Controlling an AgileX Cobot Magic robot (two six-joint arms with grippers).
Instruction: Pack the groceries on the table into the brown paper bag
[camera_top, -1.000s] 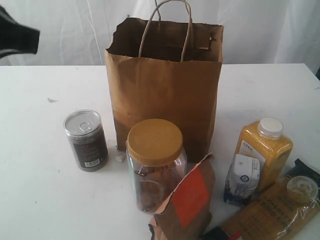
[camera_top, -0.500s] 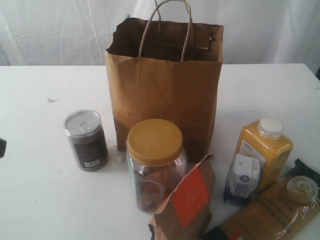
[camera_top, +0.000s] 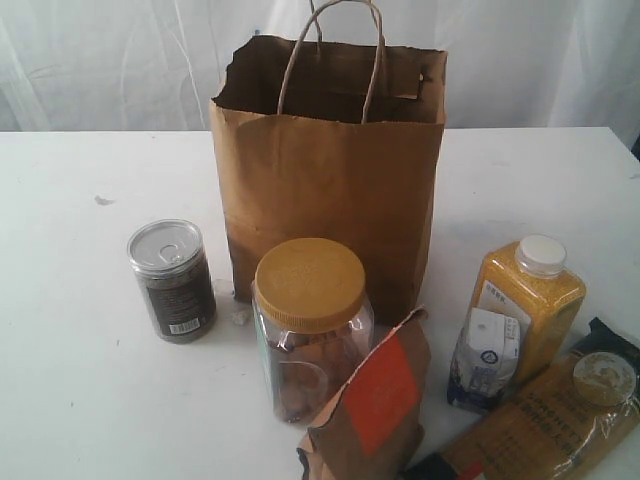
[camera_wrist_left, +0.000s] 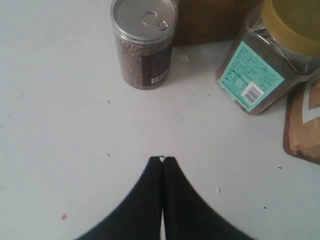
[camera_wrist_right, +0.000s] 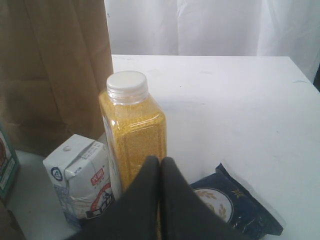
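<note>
Brown paper bag stands upright at the back middle of the white worktop, mouth open, ragged rim, twisted handles sticking up. All the groceries sit outside it on the worktop. Dark can with silver pull-tab lid is upright to the left of the bag's front, apart from it. Clear jar with tan lid is upright just in front of the bag. Brown pouch with orange-red label leans against the jar's right side, nearest the camera. A small white scrap lies by the bag's foot, between can and jar. On the right, the yellow bottle with white cap stands upright, and the small white-blue carton stands touching or just beside it at its front left. Spaghetti packet lies flat at the front right corner, its dark-blue end behind the bottle's right side. Left tool is pinched fully together, nothing in it, over bare worktop, with the can a little beyond its tips and the jar and pouch off to one side. Right tool is also pressed tight together and empty, sitting in front of the bottle, between the carton and the packet's dark end; can't tell if it touches any of them. White curtain hangs behind the worktop.
</note>
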